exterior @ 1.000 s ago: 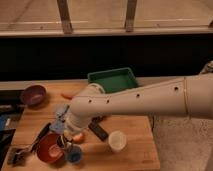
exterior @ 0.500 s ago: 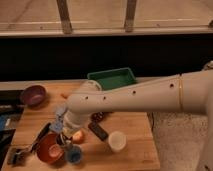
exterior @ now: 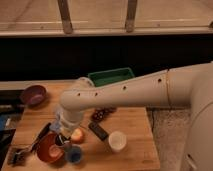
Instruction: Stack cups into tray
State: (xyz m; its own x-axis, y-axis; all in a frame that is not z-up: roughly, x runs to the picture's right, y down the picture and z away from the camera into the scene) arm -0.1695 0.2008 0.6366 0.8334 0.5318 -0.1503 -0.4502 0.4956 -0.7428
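Note:
The green tray (exterior: 111, 76) stands at the back of the wooden table, partly behind my arm. A cream-white cup (exterior: 117, 141) stands upright near the front edge. Left of it sits an orange-yellow cup (exterior: 77, 135), and a blue cup (exterior: 74, 154) is at the front. A dark round object (exterior: 100, 114), possibly the metallic cup, lies under the arm. My gripper (exterior: 62, 137) hangs shut below the wrist, low over the table between the orange-yellow cup and the red-orange bowl (exterior: 48, 148). I cannot tell whether it holds anything.
A purple bowl (exterior: 33, 94) sits at the table's back left. A black rectangular block (exterior: 99, 131) lies between the orange-yellow and cream-white cups. Dark utensils (exterior: 31, 145) lie at the front left. My arm (exterior: 135, 90) spans the table from the right.
The arm's bend and wrist have shifted left over the cluster at the front left. The cups, bowls and tray have not moved.

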